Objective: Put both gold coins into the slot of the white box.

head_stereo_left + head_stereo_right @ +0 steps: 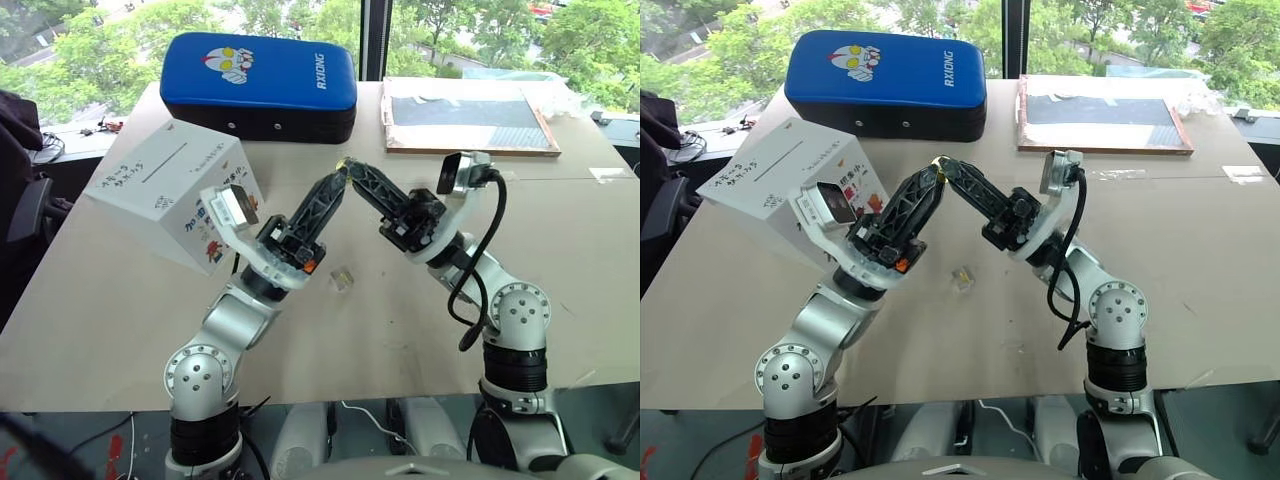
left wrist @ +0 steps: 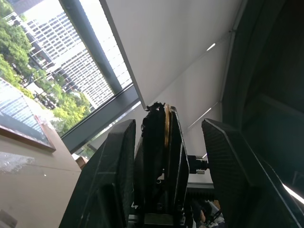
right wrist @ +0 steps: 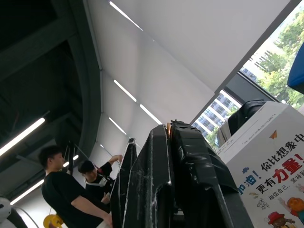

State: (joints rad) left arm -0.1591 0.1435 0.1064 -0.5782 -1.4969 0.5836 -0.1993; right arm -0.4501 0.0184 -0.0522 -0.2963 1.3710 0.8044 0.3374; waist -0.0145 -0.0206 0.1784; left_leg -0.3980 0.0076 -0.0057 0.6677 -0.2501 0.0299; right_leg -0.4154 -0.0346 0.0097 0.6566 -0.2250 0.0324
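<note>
Passing a gold coin (image 2: 166, 124) between hands: the right gripper (image 1: 347, 172) pinches it edge-on, raised above the table (image 1: 560, 260), while the left gripper (image 1: 335, 182) brackets it, half-closed. Next, the left must clamp before carrying it to the white box (image 1: 170, 190) slot (image 1: 165, 161).

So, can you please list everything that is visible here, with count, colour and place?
white box: one, white with cartoon figures, table's left part, tilted
slot: one, dark line, on the box's upper white face
gold coin: one visible, gold, pinched in the right tool
blue padded case: one, blue, far side, behind the box
wood-framed dark board: one, far right
clear plastic piece: one, on the table below the tools
table: one, beige
people: two, black shirts, in the background
left tool: black, open around the right tool's tips
right tool: black, shut on the coin
</note>
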